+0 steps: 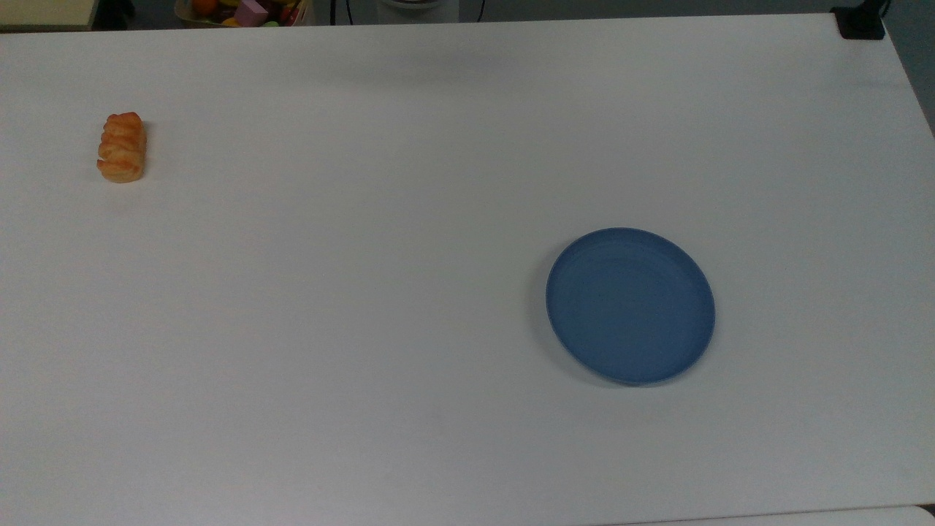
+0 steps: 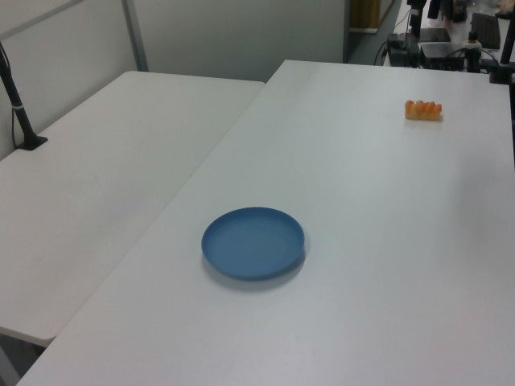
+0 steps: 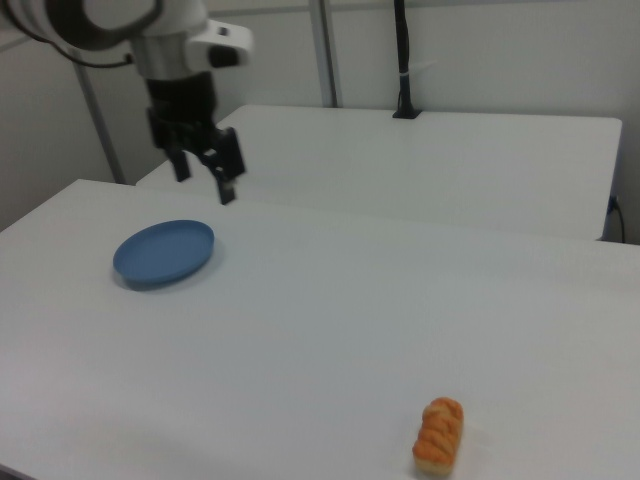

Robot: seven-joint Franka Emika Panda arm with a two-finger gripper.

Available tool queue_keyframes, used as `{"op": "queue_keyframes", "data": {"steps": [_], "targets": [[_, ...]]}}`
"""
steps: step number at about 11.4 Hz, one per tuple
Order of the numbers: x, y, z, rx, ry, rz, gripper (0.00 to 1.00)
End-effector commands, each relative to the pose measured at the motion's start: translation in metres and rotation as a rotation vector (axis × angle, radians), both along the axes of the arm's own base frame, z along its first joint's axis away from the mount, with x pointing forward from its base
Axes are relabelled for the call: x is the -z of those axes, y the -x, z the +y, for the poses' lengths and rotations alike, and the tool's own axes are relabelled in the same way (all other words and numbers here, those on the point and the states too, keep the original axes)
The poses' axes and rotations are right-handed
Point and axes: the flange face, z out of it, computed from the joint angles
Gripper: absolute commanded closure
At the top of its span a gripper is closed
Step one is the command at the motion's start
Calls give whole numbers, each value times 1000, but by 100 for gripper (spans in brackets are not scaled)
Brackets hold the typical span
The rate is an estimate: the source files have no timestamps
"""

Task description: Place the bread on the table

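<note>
Worktop (image 1: 438, 219) cut off at the top view's left and bottom edges, toy-filled bin (image 1: 245, 11) beyond the worktop's far edge cropped by the frame top, contents blurred

The top view looks steeply down on the table (image 1: 409, 307) from one long edge; the left view looks along it from a corner near the blue plate (image 2: 253, 242); the right view faces back from the bread (image 3: 440, 436) end; all share both.
</note>
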Motion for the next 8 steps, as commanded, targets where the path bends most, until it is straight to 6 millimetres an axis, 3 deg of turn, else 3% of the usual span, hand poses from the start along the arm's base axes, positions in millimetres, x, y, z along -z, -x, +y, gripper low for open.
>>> {"op": "queue_keyframes", "data": {"steps": [1,4,8], "targets": [[-8,9,82,-146,-21,25,0],[10,1,133,-246,-18,41,0],[31,-40,132,-281,-2,-88,0]]}}
